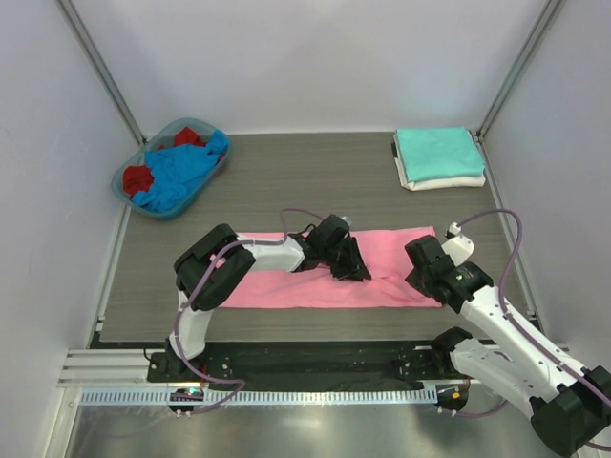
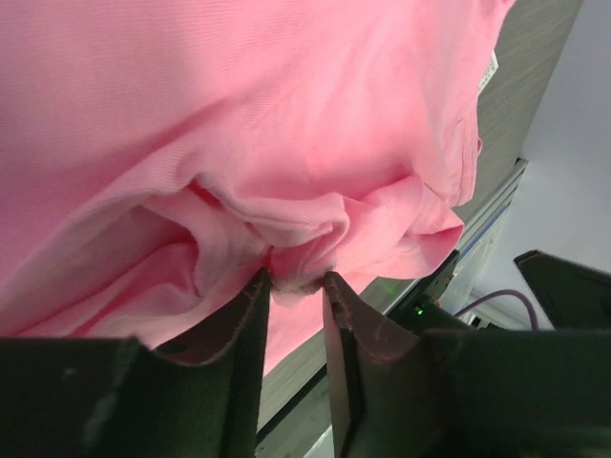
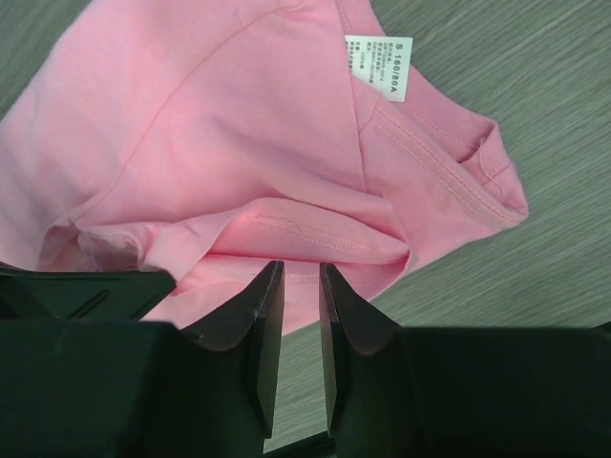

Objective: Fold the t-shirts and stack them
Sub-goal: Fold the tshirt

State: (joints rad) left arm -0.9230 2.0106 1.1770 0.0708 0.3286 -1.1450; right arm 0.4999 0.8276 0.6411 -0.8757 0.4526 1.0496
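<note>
Shows the pink shirt (image 1: 391, 253) folded into a long strip, flat across the near half of the table (image 1: 382, 191), one end to the left and one to the right. Carries a white label (image 3: 377, 65) inside the collar at the right end. Has the left claw (image 2: 298, 279) down on the strip near its middle, tips clamped on a small bunched fold of pink cloth that puckers toward them. Has the right claw (image 3: 301, 269) low at the strip's right end, fingers nearly together with a thin slit between and the near edge of the cloth running just past the tips; cannot tell whether any cloth is caught there. Sets the teal shirt (image 1: 437, 151), folded, on top of the folded white shirt (image 1: 444, 181) at the far right corner, well apart from the strip. Keeps the blue shirt (image 1: 181, 172) and the red shirt (image 1: 138, 178) crumpled together in the basket (image 1: 118, 181) at the far left corner.
</note>
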